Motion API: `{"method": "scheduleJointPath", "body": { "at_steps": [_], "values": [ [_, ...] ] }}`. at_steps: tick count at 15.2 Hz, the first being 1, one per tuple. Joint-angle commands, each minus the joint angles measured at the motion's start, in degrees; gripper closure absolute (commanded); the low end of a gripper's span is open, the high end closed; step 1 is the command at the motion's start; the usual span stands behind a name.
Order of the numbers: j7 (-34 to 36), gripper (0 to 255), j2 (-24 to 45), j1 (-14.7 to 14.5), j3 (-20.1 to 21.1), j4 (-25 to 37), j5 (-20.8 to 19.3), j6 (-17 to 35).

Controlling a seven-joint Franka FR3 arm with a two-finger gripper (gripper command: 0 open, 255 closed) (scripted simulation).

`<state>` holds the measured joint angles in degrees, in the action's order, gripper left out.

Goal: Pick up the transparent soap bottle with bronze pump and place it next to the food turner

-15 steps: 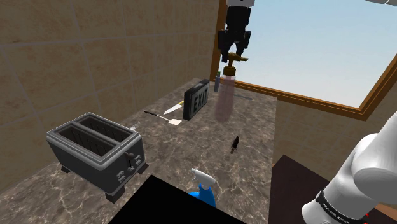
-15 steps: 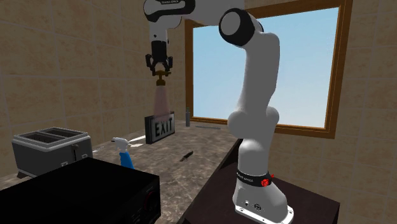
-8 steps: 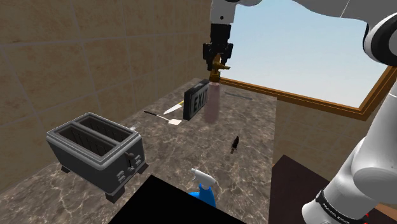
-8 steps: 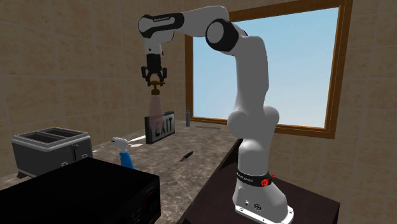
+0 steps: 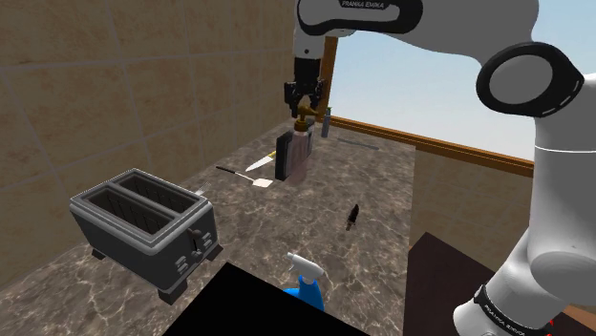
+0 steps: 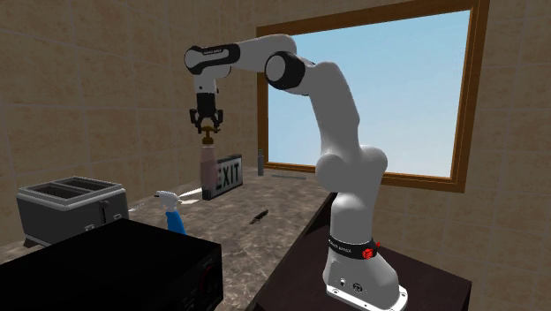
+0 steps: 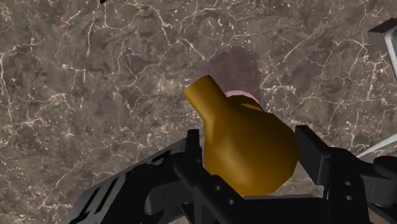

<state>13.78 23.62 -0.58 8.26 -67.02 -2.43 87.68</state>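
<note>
The soap bottle (image 5: 299, 157) is held upright just above the centre of the shoulder view, with its long axis vertical, the bronze pump (image 7: 245, 143) uppermost and the base directed down at the marbled tabletop (image 5: 382, 196). The pump is pinched by the gripper (image 5: 306, 103), which is pointed straight down. In the wrist view the spout is seen projecting past the fingers (image 7: 318, 159). An EXIT sign (image 5: 283, 153) is partly covered by the bottle. The food turner (image 5: 260, 179) lies on the tabletop just to the bottle's left in the shoulder view. Whether the base touches the tabletop cannot be told.
</note>
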Motion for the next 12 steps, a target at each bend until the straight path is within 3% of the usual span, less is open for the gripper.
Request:
{"method": "scheduleJointPath", "body": {
  "at_steps": [1,2,12],
  "values": [
    [-0.27,255,5.19,-0.3,-0.22,6.2,-0.59,-0.96],
    [-0.44,255,8.08,-0.48,-0.36,9.7,-0.88,-1.57],
    [-0.42,255,5.74,0.16,-0.36,-1.86,-0.63,7.63]
  ]
}}
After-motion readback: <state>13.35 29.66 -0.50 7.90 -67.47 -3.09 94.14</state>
